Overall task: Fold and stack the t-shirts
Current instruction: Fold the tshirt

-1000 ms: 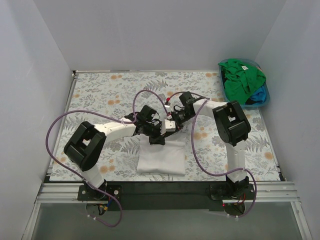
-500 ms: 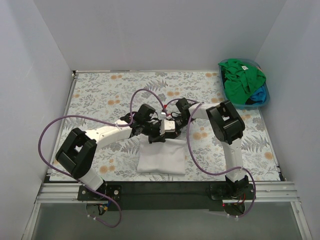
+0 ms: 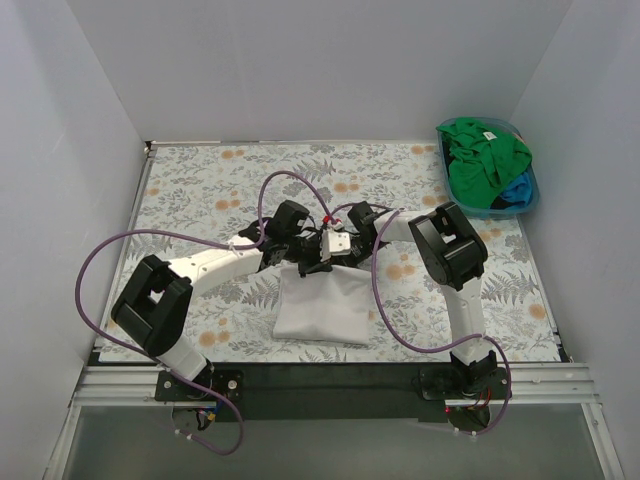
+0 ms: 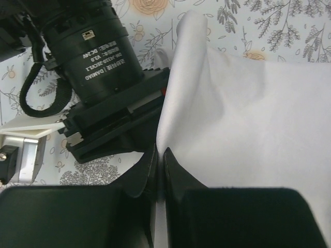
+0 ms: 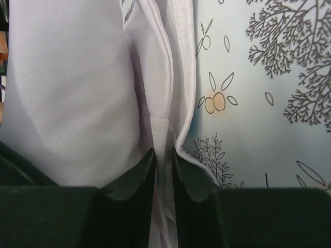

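White t-shirt (image 3: 322, 308) lay well left of the blue bin (image 3: 532, 196) and nearer than it. Fabric looked soft, light & floppy, so prob. best held at far-edge corners. Left gripper (image 4: 160, 156) & right gripper (image 5: 163, 155) were both pinched tight on that edge. Vs 1 s ago, the left had moved a bit farther away, the right a bit nearer.

My left claw (image 3: 302, 262) and right claw (image 3: 332, 258) both pinch the shirt (image 3: 325, 310) at its far edge and nearly touch. The right wrist motor (image 4: 95, 49) sits just beside my left fingers (image 4: 178, 170), so nothing passes between. Purple cables (image 3: 290, 185) loop over both wrists. The cloth (image 3: 200, 180) is open to the far left and behind. A full bin (image 3: 533, 195) blocks the far-right corner, and walls (image 3: 60, 150) close three sides.
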